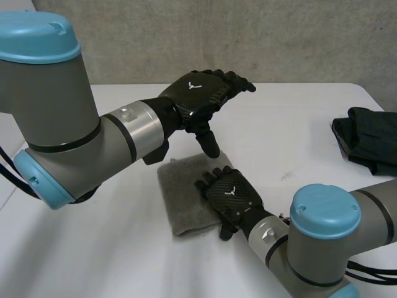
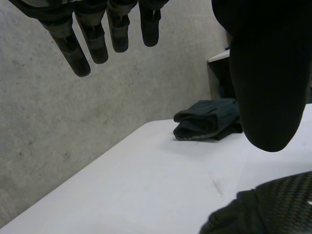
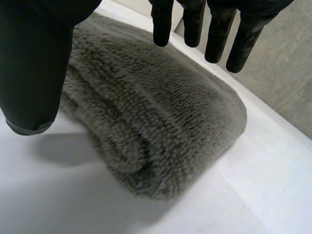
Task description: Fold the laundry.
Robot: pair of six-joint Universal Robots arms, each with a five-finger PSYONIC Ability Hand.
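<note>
A folded grey towel [image 1: 183,192] lies on the white table [image 1: 298,143] at the middle front. My right hand [image 1: 231,197] hovers over the towel's right edge, fingers straight, holding nothing. In the right wrist view the thick folded grey towel [image 3: 161,122] lies under the open right hand [image 3: 29,68], its fingers [image 3: 195,22] clear of the pile. My left hand [image 1: 201,93] hangs above the towel's far edge with fingers straight and thumb pointing down. In the left wrist view the left hand's fingers [image 2: 87,39] stand spread in the air.
A dark folded garment [image 1: 369,139] lies at the table's right edge; the left wrist view also has this dark garment [image 2: 207,121] beyond the fingertips. A grey concrete wall [image 1: 248,37] stands behind the table. My right hand's back [image 2: 273,207] is below the left palm.
</note>
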